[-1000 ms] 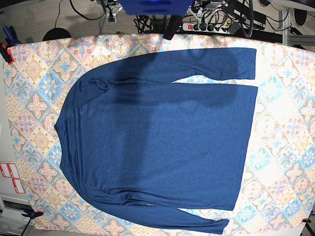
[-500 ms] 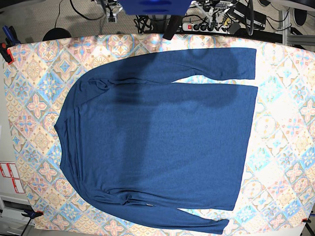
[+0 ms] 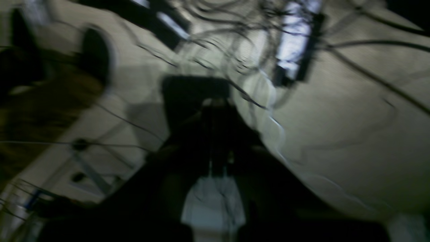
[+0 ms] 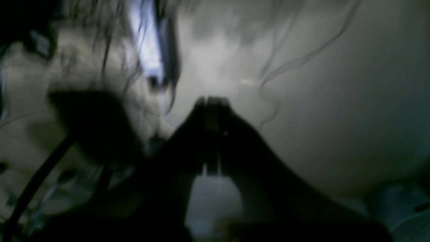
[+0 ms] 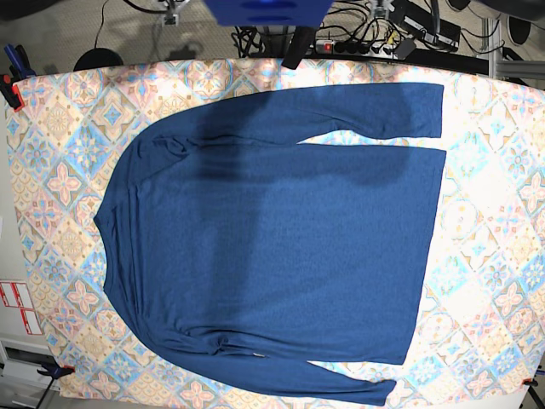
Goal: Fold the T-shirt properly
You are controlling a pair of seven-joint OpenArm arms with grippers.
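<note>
Only in the base view lies the T-shirt (image 5: 281, 247), spread flat.

The left wrist view is showing a dark and blurred picture. The left gripper (image 3: 212, 111) is standing in the middle as a black shape, and its two fingers are pressing together with nothing between them. Behind it a pale floor (image 3: 352, 111) is spreading, with many thin cables (image 3: 369, 77) lying across it. A bright strip in a dark frame (image 3: 295, 47) is shining above on the right side.
</note>
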